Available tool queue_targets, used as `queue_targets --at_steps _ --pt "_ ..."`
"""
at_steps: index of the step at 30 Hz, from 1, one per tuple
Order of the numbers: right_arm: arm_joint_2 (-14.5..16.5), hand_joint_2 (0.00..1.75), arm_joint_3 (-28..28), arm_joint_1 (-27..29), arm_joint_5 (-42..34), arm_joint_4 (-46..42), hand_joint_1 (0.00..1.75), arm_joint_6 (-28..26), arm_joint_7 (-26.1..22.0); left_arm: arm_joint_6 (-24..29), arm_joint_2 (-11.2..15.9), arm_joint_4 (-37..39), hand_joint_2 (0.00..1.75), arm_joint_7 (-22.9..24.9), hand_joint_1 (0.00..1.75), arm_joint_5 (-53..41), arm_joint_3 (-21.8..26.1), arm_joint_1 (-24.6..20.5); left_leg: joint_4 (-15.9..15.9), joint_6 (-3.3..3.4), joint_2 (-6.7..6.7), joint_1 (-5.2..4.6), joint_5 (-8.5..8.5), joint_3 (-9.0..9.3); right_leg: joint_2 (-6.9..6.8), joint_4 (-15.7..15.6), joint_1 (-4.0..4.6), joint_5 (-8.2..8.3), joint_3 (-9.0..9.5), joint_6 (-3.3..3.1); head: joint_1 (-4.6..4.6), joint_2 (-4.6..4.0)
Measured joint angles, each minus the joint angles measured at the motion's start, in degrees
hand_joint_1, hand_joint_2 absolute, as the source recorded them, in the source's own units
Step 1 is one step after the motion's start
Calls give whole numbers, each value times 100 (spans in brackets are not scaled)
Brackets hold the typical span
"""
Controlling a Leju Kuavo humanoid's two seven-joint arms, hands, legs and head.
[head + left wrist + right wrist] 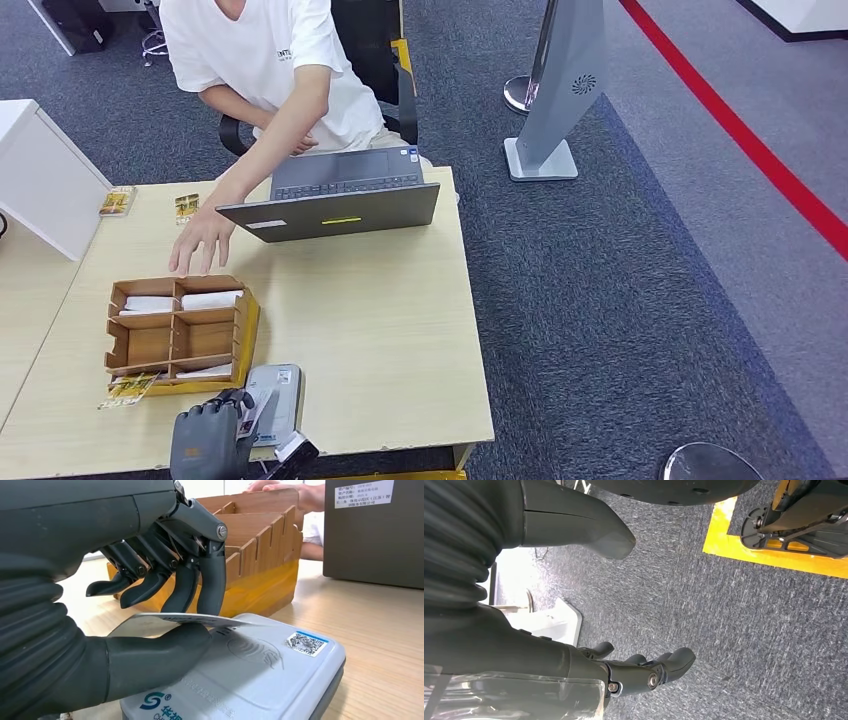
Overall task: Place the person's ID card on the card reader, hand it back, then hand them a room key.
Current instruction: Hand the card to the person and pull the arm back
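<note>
Closest to the robot, the left robot hand (212, 436) pinches the ID card (172, 619) between its thick grey thumb and dark fingertips (210, 602), holding it flat just over the card reader (273, 402). The wrist camera shows this well: the thin, pale card hovers above the reader's smooth grey-white plastic top, which carries a printed wave symbol and a small QR sticker (306, 643). From the head view the card is little more than a sliver at the fingers.

The right robot hand (639, 672) hangs over speckled grey carpet, holding nothing, its fingers loosely apart.

Just behind the reader on the light wood surface (380, 330) sits a compartmented wooden organizer (178, 335) with notched dividers and a yellow base, white cards in its slots. Beyond it rests a person's hand (203, 235), then a dark open laptop (335, 195).
</note>
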Motion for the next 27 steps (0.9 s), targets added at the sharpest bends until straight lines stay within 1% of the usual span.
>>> queue_targets --at_steps 4,11,19,23,27 --pt "0 175 0 -6 20 0 0 16 0 -99 13 19 175 53 175 108 -53 -16 0 0 -1 0 0 1 -1 0 0 0 1 0 0 0" --pt "0 175 0 -13 55 0 0 21 6 -103 50 36 175 92 175 170 -137 -27 0 0 -4 0 0 2 -7 0 0 0 5 0 0 -1" --pt "0 175 -4 -14 70 0 0 29 4 48 155 29 175 160 175 153 -168 12 0 0 -4 0 0 2 -7 1 0 0 5 0 0 0" --pt "0 175 -13 -13 90 -1 0 27 -13 177 322 -150 175 277 175 67 -128 117 -1 0 -3 2 0 2 -5 1 2 -1 3 -1 0 -1" --pt "0 175 -38 -12 111 0 0 36 -17 155 546 -504 175 287 175 14 108 315 -2 -1 -3 3 0 1 -6 1 2 -3 1 -3 0 1"
